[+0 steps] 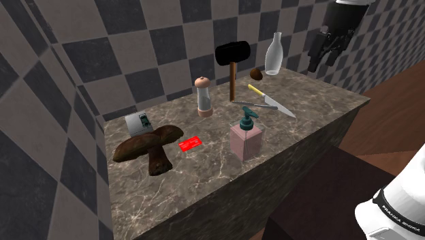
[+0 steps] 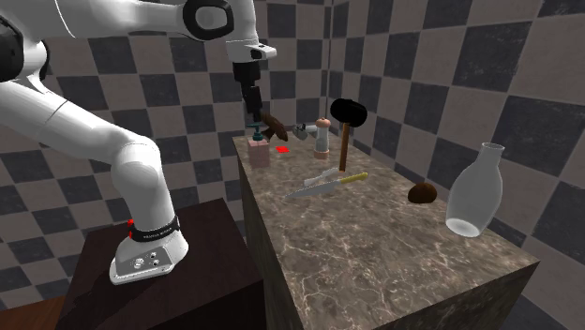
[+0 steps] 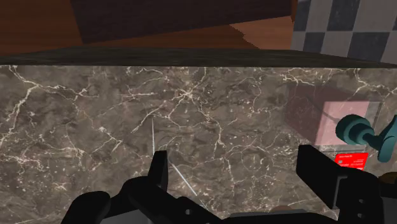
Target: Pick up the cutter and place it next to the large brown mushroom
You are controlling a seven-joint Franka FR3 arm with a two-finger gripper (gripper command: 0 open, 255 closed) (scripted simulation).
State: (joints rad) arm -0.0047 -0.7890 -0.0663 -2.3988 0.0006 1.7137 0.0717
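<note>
Spread-fingered tool, pink dispenser, clear bottle

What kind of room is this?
Probably a kitchen: checkered tile walls, a marble-look counter, and on it a soap dispenser and a glass bottle.

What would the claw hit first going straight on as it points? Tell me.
Most likely bare marble countertop, straight ahead of the open claw; the pink soap dispenser stands off to the side.
</note>
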